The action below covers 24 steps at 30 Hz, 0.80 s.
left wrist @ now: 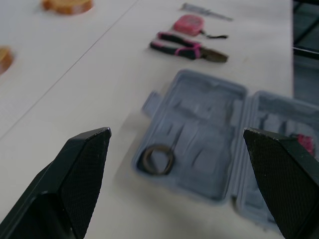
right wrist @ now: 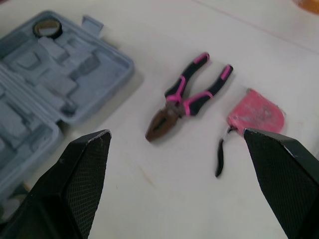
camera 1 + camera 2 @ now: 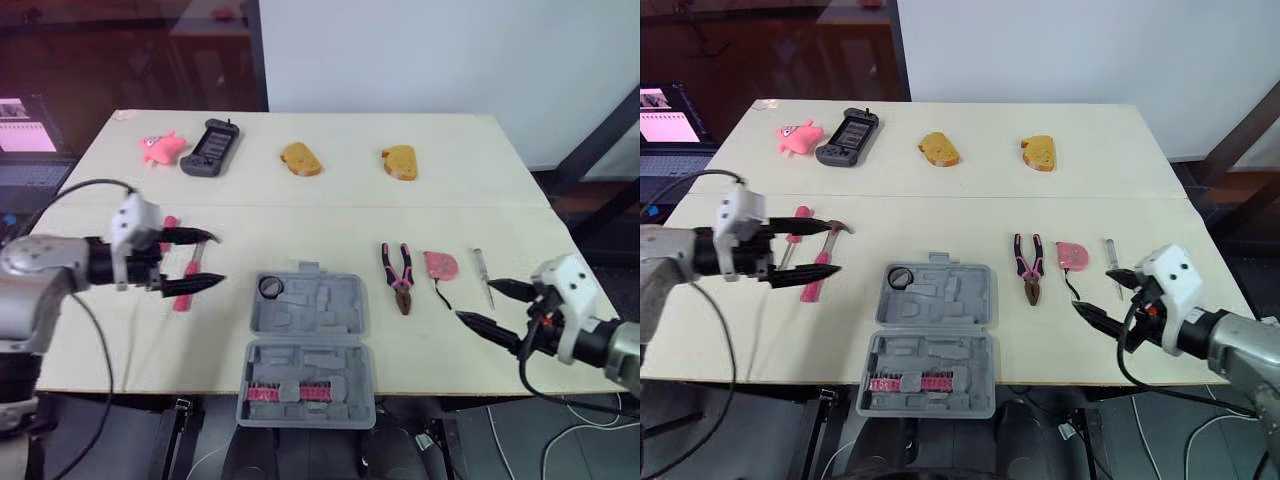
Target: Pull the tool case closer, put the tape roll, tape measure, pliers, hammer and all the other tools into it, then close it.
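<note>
The grey tool case lies open at the middle of the worktop's front edge, its nearer half reaching that edge and holding a row of pink pieces. The black tape roll sits in the farther half, in its left corner. Just right of the case lie the pliers, with pink-and-black handles pointing toward the far edge. Beside them is the pink tape measure with its black strap trailing toward the front, then a slim silver tool nearer the right edge. The left gripper hovers left of the case with its fingers spread wide and nothing between them. Under it the pink-handled hammer lies on the worktop next to a second pink-handled tool. The right gripper hangs near the front right corner, just beside the tape measure's strap, fingers also wide apart and empty. Along the far edge sit a pink toy, a black handheld device and two bread-like pieces.
</note>
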Each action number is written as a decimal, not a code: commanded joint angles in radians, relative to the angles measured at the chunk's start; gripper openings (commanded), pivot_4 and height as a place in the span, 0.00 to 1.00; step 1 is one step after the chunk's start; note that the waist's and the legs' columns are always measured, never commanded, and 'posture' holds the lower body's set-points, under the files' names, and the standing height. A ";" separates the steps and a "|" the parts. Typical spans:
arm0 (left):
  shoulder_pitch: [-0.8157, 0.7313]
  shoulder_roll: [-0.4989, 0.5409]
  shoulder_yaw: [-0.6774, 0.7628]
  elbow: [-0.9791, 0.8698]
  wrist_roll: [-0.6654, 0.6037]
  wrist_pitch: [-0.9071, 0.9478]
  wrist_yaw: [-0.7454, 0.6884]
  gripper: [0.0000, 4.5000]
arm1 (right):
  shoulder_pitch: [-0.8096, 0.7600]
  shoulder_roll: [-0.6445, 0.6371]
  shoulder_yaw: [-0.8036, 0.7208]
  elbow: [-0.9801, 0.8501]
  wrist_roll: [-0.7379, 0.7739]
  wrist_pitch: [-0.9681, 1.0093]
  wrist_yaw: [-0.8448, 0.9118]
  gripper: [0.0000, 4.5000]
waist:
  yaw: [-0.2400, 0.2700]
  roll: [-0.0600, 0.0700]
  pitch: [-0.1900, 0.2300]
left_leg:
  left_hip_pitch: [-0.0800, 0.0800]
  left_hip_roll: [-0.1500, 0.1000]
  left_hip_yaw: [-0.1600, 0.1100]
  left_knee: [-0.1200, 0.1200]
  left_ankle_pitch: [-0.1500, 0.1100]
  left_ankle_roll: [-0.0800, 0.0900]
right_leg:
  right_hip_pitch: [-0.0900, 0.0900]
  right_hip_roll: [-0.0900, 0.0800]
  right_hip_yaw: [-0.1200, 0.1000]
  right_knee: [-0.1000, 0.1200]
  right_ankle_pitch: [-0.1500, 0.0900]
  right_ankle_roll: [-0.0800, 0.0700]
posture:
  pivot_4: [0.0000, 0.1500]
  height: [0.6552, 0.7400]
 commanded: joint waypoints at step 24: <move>-0.026 -0.094 -0.058 -0.128 0.037 0.006 0.070 0.99 | -0.229 0.269 0.282 0.364 -0.303 -0.074 -0.369 1.00 | -0.006 0.001 0.000 | -0.001 0.000 -0.001 0.000 0.000 0.000 | -0.001 0.000 0.000 0.000 -0.001 -0.002 | 1.00 0.77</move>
